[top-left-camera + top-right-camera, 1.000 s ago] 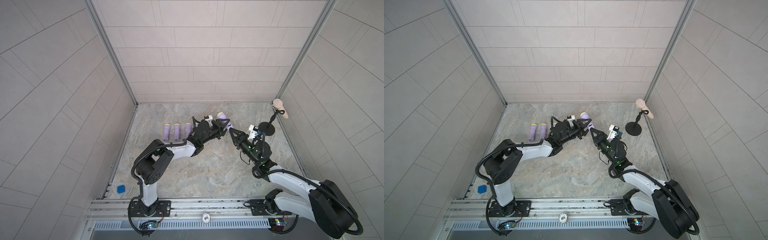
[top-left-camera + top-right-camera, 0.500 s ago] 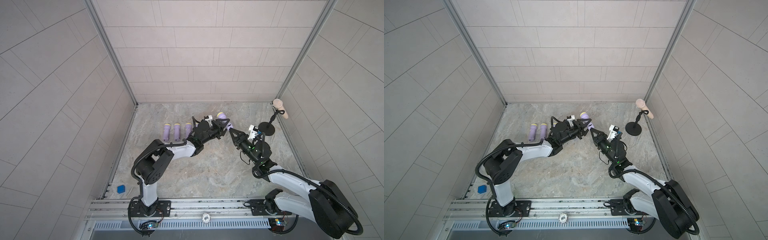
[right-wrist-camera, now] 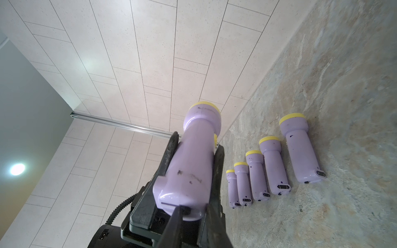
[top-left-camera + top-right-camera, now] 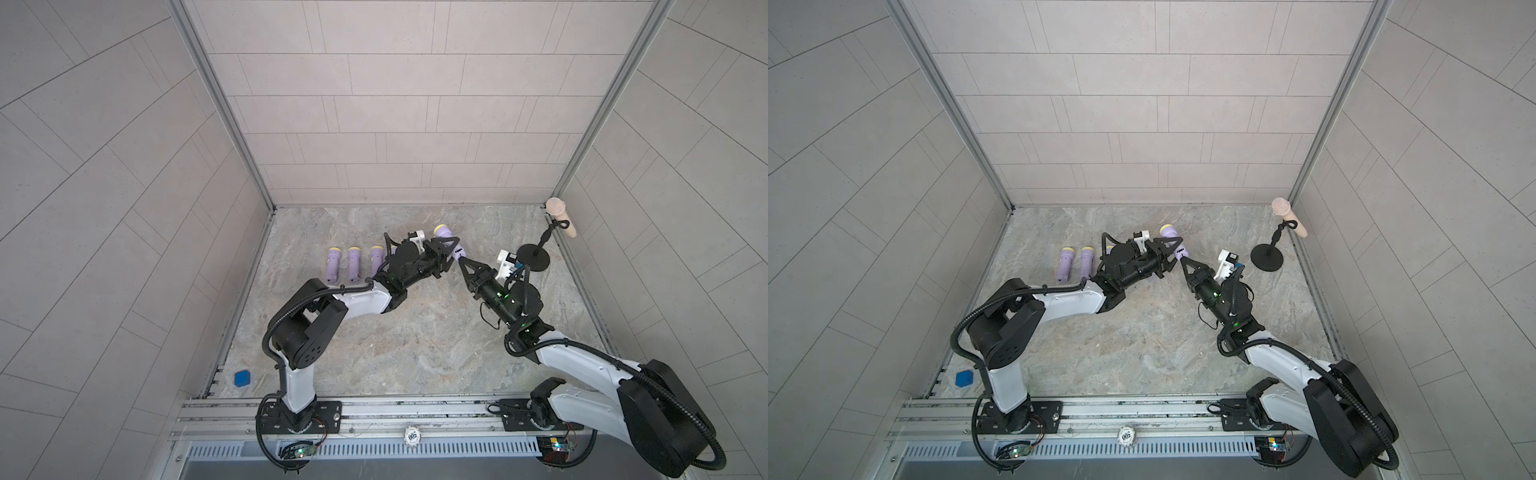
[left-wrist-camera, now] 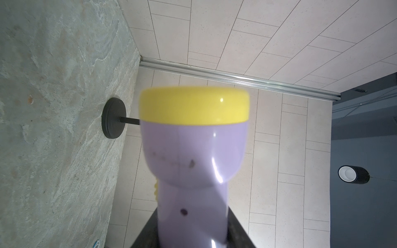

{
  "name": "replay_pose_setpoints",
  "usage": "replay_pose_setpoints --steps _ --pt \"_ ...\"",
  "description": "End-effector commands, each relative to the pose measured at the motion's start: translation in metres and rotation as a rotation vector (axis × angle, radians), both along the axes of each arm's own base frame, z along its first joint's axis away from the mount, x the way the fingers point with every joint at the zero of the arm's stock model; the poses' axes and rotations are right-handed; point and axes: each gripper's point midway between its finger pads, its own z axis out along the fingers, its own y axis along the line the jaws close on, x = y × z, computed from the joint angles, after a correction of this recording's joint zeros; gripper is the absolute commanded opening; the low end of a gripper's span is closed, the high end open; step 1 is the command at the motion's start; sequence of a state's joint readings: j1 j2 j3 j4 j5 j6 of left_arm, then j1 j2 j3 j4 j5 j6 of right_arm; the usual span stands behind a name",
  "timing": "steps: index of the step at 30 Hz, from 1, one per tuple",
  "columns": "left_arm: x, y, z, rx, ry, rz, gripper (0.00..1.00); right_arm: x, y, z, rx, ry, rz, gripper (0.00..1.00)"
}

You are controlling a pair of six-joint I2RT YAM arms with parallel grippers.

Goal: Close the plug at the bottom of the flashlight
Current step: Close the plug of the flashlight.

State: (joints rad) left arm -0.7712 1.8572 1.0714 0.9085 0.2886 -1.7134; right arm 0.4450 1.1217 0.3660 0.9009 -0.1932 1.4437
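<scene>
Item 1, flashlight (image 4: 442, 231): lilac body, yellow head ring. I see it lifted clear of the table (image 4: 415, 332), far centre. It is slanted, with the head toward the far wall and the bottom end pointing right and toward the near side

Item 2, left gripper (image 4: 448, 252): clamped across the flashlight's barrel, one jaw on each side, reaching in from the left

Item 3, right gripper (image 4: 462, 261): jaws drawn together to a point, with the tip touching the flashlight's bottom end. I can make out nothing held between them

Item 4, plug (image 3: 186, 210): small dark piece at the bottom end, right at the right gripper's tip. I cannot tell whether it is seated

Item 5, spare flashlights (image 3: 272, 165): five counted in the right wrist view, lying side by side on the table, far left, heads toward the far wall

Item 6, microphone (image 4: 559, 214): on a black stand (image 4: 533, 257) with a round base, far right corner, apart from both grippers

Item 7, blue block (image 4: 242, 378): near left, beside the wall
</scene>
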Motion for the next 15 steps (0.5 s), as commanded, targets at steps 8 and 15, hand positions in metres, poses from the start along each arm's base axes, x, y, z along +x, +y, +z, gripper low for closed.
replay_pose_setpoints --steps 8,15 --pt "-0.0177 -0.0145 0.0129 -0.035 -0.017 -0.077 0.00 -0.0017 -0.0056 0.0095 0.019 -0.031 -0.029 0.21" --pt "-0.0175 -0.0149 0.0143 -0.037 -0.018 -0.077 0.00 -0.0016 -0.0077 0.0050 0.009 -0.013 -0.040 0.20"
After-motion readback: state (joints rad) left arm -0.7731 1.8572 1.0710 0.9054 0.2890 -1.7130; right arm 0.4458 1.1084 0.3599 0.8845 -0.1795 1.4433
